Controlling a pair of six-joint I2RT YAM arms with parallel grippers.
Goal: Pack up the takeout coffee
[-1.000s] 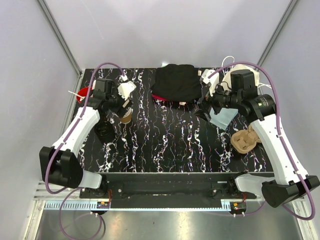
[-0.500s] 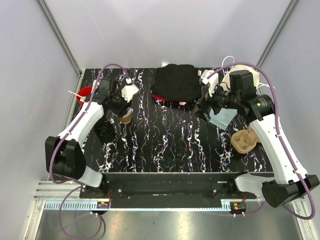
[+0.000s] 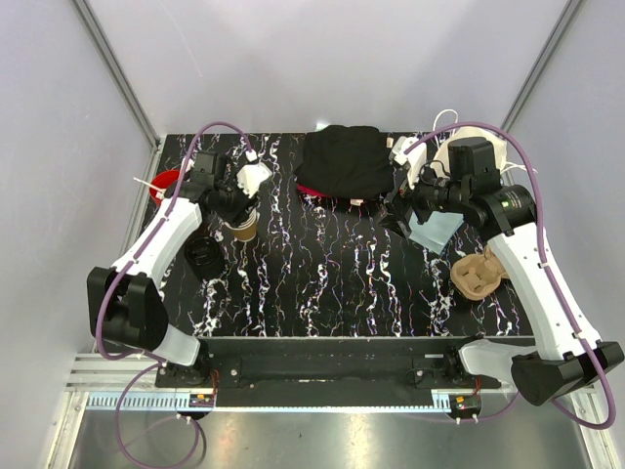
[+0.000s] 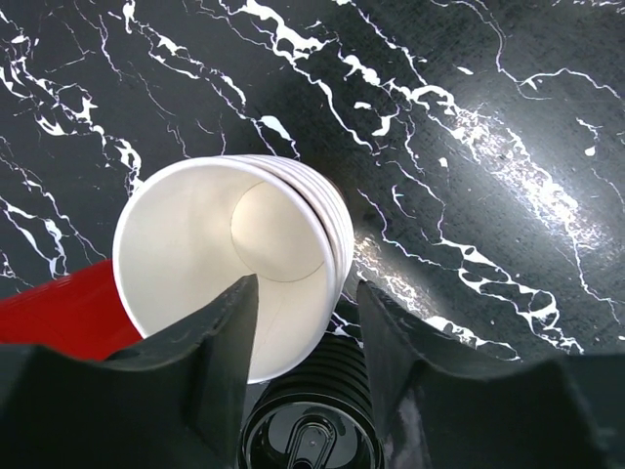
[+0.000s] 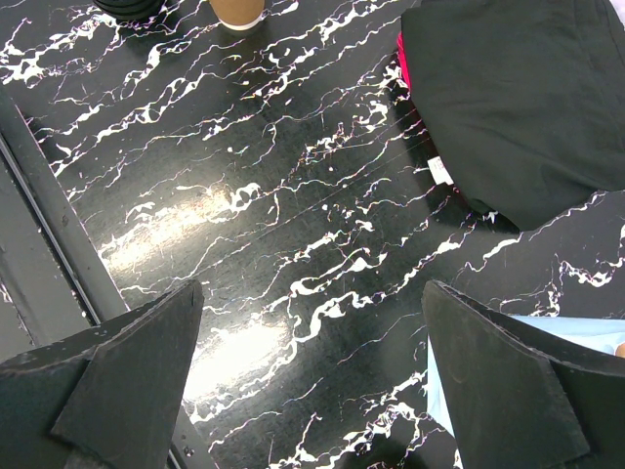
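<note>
Paper cup stack [image 4: 195, 244] rim between my left gripper [image 4: 305, 293] jaws, hold unconfirmed; right gripper [image 5: 311, 293] spread. Risk: several nested cups lifting together.

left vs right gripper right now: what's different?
Opening: the left gripper has its jaws set narrower; the right gripper has them spread wide. Target: the left gripper frames the rim of the nested paper cup stack, contact unclear; the right gripper has only bare marble table between its jaws. Shared: both point down, neither clearly holding anything.
</note>
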